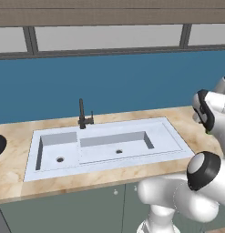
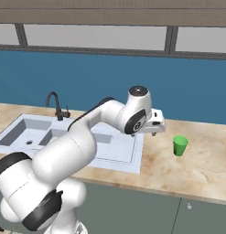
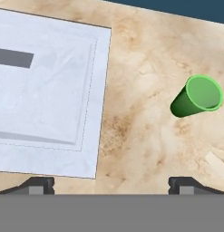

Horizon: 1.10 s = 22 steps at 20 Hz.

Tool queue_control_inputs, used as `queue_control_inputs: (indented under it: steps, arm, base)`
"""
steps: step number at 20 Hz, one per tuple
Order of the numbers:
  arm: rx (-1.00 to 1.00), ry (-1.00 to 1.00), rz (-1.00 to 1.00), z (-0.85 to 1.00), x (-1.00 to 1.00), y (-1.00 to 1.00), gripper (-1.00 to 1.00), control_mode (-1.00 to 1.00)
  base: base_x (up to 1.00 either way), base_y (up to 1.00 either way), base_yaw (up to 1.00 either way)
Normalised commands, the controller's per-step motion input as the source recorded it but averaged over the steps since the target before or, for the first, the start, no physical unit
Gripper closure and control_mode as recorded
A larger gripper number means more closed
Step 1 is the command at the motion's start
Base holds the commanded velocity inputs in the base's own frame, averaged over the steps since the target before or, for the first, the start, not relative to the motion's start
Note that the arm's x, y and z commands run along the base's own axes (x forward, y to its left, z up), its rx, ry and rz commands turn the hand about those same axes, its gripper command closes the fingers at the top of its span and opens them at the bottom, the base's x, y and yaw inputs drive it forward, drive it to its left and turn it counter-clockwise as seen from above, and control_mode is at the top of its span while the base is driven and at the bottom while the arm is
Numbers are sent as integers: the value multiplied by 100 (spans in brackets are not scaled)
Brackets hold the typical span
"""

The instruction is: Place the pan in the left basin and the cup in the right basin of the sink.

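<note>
Standing on the counter [image 2: 206,169], one cup [image 2: 180,145]; one claw [image 2: 156,133] spread, empty.

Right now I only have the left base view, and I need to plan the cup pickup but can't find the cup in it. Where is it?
Observer: The cup stands upright on the counter, to the right of the sink and clear of its rim.
Operator: And where is the tool?
Observer: The tool hangs above the counter near the sink's right rim, short of the cup.
Operator: Is it holding anything?
Observer: No. Its fingers are spread wide with nothing between them.
</note>
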Motion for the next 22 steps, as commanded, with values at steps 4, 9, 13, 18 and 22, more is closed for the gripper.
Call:
queue_control_inputs:
  steps: [4, 9, 13, 18, 22]
  arm:
    - [-1, 0, 0, -18, 10, -28, -100, -100]
    - [0, 0, 0, -17, 19, -26, -100, -100]
    - [0, 0, 0, -12, 20, -26, -100, -100]
    - [0, 0, 0, -9, 22, -28, -100, -100]
    - [0, 0, 0, -11, 20, -28, -100, -100]
  base:
    - [0, 0, 0]
    - [0, 0, 0]
    - [0, 0, 0]
    - [0, 0, 0]
    - [0, 0, 0]
